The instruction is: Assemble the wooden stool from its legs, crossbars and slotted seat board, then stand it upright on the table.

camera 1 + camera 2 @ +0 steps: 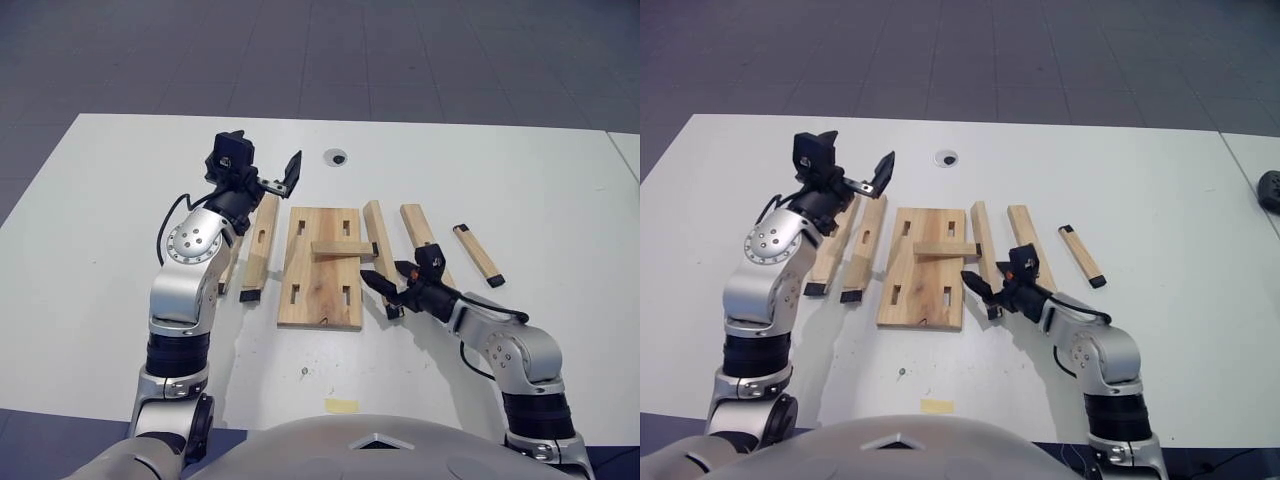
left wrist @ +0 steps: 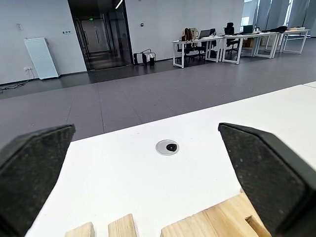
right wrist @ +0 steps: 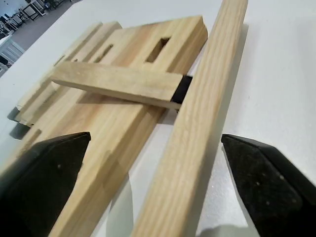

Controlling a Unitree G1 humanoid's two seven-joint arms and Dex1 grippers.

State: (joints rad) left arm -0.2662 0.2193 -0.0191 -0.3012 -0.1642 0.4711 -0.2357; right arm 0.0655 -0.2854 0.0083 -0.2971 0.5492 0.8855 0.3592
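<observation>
The left gripper is held spread at eleven o'clock of the seat board; the right gripper is spread astride a leg at four o'clock.

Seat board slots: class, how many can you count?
4 slots in the seat board: far left, far right, near left, near right. The crossbar lying across it may hide more.

The left arm and right arm are being cased in silver shells with black joint rings. Black cables are being looped beside both forearms, and black wedge fingers are being borne.
</observation>
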